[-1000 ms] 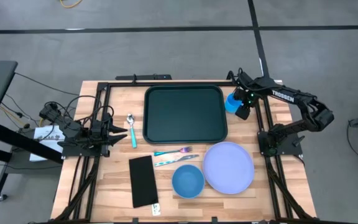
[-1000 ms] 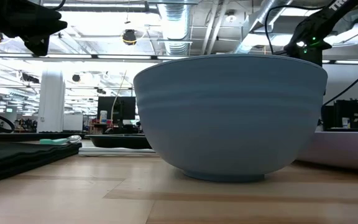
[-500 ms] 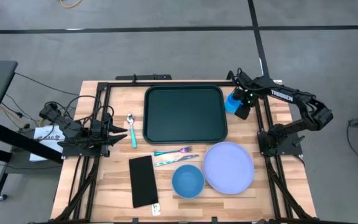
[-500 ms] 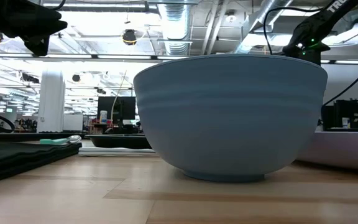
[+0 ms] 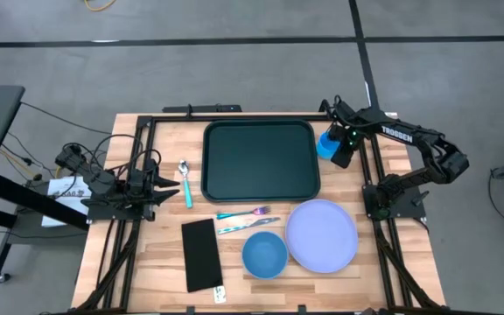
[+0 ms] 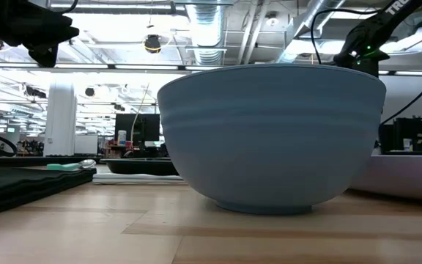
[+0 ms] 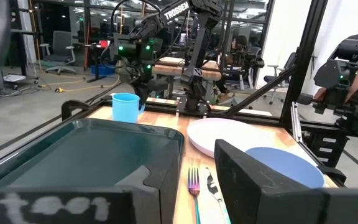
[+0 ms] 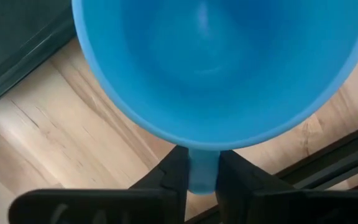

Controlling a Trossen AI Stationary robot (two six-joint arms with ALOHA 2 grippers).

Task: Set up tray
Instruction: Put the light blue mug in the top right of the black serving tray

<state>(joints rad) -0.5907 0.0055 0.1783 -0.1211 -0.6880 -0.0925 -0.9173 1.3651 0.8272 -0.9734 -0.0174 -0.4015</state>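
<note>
Gripping the handle of a small blue plastic cup, the right gripper hovered near the desk's far right edge, its two dark fingers pinched on the handle while the cup's open mouth filled the right wrist view. The cup stood on the wooden desk just beside the right rim of the large dark green rectangular plastic tray, which lay flat at the middle of the far side with nothing on it. A round lavender plastic plate sat near the right front corner, with a round blue plastic bowl touching its left edge. Between bowl and tray lay a fork with a rainbow sheen and a knife with a plain silver blade. A narrow flat black rectangle rested toward the front left, and a teal-handled spoon lay just left of the tray. The left gripper waited at the left edge with its fingers spread apart.
</note>
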